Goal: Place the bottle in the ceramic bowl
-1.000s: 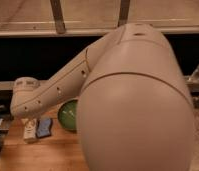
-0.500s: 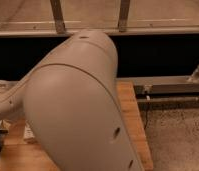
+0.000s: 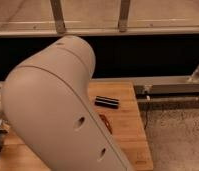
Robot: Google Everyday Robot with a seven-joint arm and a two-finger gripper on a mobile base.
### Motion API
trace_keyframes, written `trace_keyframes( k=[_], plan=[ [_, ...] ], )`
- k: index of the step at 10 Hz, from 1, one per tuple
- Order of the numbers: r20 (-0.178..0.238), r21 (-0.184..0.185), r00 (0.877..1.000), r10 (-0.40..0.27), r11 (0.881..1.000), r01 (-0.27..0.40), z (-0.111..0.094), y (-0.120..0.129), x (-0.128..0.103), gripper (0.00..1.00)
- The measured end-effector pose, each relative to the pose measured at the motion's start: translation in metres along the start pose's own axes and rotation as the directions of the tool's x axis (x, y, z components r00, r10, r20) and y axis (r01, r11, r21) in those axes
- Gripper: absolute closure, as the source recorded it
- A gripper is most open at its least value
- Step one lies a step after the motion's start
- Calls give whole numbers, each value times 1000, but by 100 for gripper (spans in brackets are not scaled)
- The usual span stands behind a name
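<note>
Not much can be made out here tbh. Most of the frame, left and centre, is eaten up by a big grey arm link [image 3: 58, 110]. It's parked right in front of the lens, presumably because the arm is bent down toward the table.

The gripper isn't shown anywhere. It's either hidden behind that link or off the left edge, so whether it's released or clamped on something can't be told. Same goes for the bottle and the ceramic bowl: neither can be spotted, and they're probably blocked by the link over the left part of the wooden table [image 3: 127, 135].

What can be seen at centre is a small black bar-shaped thing [image 3: 107, 102] lying flat. A reddish-brown object [image 3: 106, 123] is just below it, half covered by the link. No placing can be confirmed from this.
</note>
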Motion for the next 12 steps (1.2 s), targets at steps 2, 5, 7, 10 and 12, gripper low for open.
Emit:
trace_keyframes(
  k=[2, 5, 7, 10, 12],
  plan=[
    [-21, 17, 1000, 2, 1000, -1, 21, -7, 2, 20],
    [-58, 20, 998, 5, 1000, -4, 55, -12, 7, 20],
    [-78, 6, 997, 3, 1000, -3, 74, -10, 6, 20],
    [-100, -41, 995, 18, 999, -22, 88, -7, 3, 20],
    [-118, -81, 992, 33, 996, -42, 99, -3, 4, 20]
  ],
)
